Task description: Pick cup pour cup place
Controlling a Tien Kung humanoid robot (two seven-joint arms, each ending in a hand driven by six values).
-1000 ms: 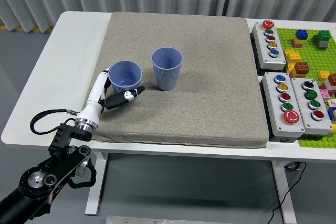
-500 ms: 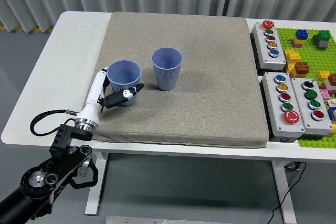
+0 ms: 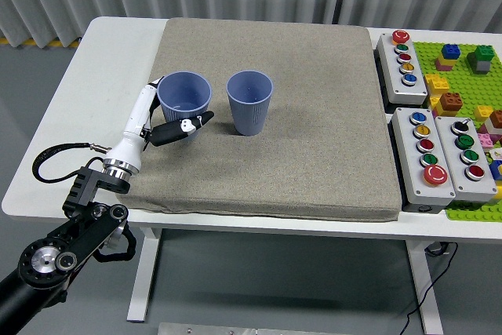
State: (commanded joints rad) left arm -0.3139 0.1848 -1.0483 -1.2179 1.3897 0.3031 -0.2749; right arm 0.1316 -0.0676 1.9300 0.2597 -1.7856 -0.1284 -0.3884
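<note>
Two blue cups stand out against the grey mat. My left hand is shut on the left cup: white fingers wrap its left side and the black-tipped thumb crosses its lower front. That cup is upright and its base is hidden behind the thumb. The second blue cup stands upright on the mat just to the right, apart from the held one. I see nothing but blue inside either cup. The right arm is out of sight.
Three grey button boxes line the mat's right edge. Beyond them lies a green brick baseplate with several coloured bricks. The white table shows bare to the left of the mat.
My left hand has carried the left cup up and slightly left in the picture, and the arm has shifted left. The right cup has not moved.
</note>
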